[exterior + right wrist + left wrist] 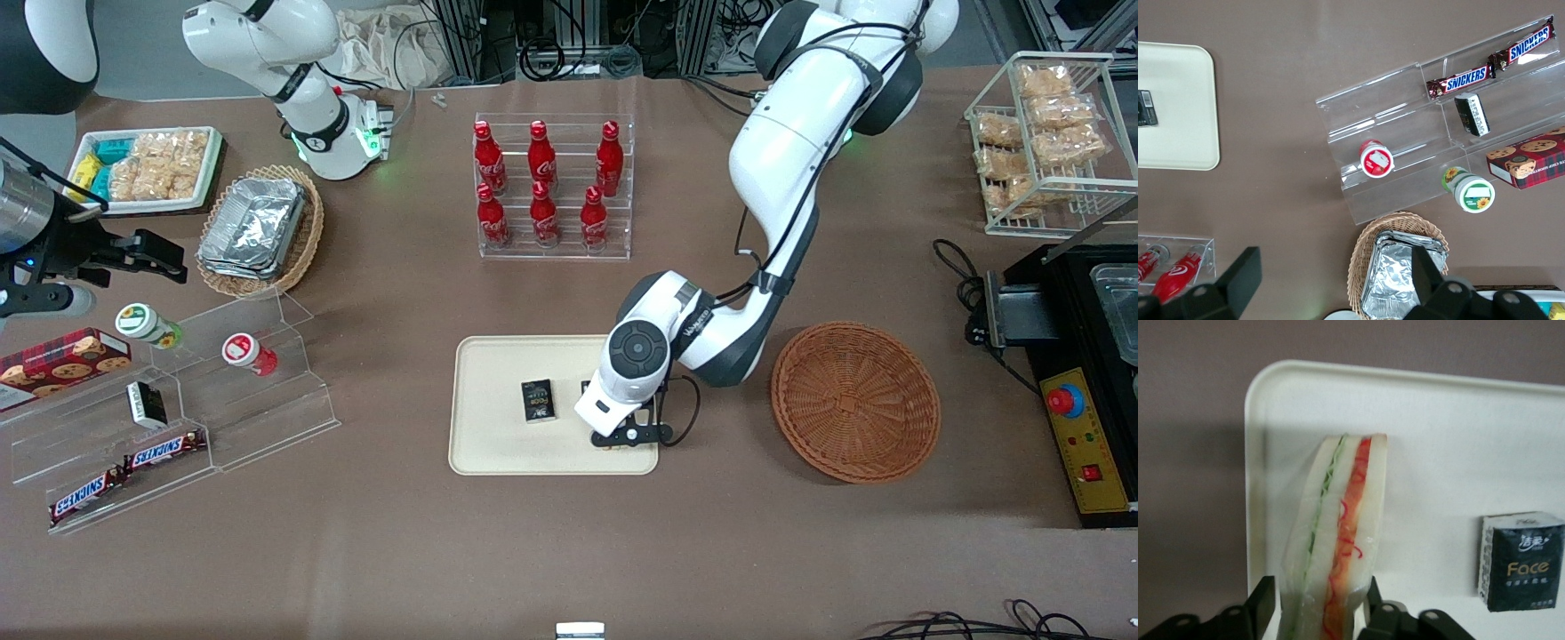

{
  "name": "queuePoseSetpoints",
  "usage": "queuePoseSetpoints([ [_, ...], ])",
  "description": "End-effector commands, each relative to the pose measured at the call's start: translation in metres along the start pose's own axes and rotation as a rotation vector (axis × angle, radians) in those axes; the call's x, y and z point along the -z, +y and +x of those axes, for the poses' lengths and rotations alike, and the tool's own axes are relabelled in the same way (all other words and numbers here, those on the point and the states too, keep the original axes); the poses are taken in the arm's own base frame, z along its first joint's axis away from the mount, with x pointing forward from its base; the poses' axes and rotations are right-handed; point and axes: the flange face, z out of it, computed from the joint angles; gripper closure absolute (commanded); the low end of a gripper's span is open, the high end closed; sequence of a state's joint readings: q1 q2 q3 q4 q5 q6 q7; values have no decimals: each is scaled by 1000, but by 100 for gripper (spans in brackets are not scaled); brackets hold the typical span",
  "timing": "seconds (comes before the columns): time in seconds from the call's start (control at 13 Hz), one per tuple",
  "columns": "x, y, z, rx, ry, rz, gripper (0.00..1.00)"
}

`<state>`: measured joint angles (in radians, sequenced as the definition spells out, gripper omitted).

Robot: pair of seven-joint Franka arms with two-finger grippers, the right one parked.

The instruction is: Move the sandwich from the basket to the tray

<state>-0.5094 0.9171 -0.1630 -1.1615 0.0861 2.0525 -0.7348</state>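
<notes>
The gripper is letting go of the sandwich upright on the tray; released so, it may topple toward the rim.

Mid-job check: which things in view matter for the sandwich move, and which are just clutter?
Job: sandwich, being let go by the gripper on the tray; basket, now holding nothing.

Clutter: tissue pack on tray, cola bottles, Snickers bars, foil containers.

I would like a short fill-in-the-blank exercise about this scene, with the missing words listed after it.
1. The gripper is letting go of the ____.
2. The gripper is above the ____, not the basket.
3. The basket holds ____.
4. On the tray lies a small black pack labelled ____.

Missing words: sandwich; tray; nothing; Face
</notes>
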Motion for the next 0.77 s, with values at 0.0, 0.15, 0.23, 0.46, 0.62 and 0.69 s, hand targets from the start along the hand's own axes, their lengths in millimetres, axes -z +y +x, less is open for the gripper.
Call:
queuePoseSetpoints([
  [0.0, 68, -1, -2, 52, 60, -8, 0],
  [0.15, 121, -22, -9, 99, 63, 33, 0],
  [0.23, 142, -54, -9, 137, 53, 95, 0],
  [0.46, 209, -150, -33, 236, 88, 144, 0],
  [0.62, 251, -204, -50, 291, 115, 126, 0],
  [0.69, 265, -231, -54, 288, 120, 121, 0],
])
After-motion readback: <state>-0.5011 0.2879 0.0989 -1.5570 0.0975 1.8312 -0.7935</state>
